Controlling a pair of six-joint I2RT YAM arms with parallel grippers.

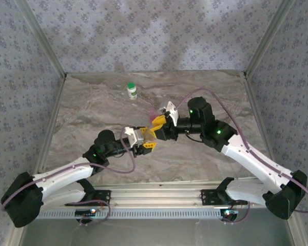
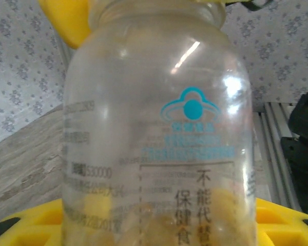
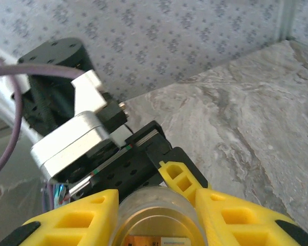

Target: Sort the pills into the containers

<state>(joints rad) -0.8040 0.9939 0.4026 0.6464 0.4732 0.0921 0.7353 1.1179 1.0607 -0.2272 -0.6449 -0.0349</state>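
Clear vial (image 2: 159, 143) with blue print

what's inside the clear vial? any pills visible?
Pale yellowish lumps sit low inside the clear vial, probably pills. Printing and glare cover them, so shape and count are unclear.

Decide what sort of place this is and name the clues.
Probably a robot test cell rather than a home: patterned walls box in a marble-look tabletop, and the left arm and right arm are mounted on a metal rail at its near edge.
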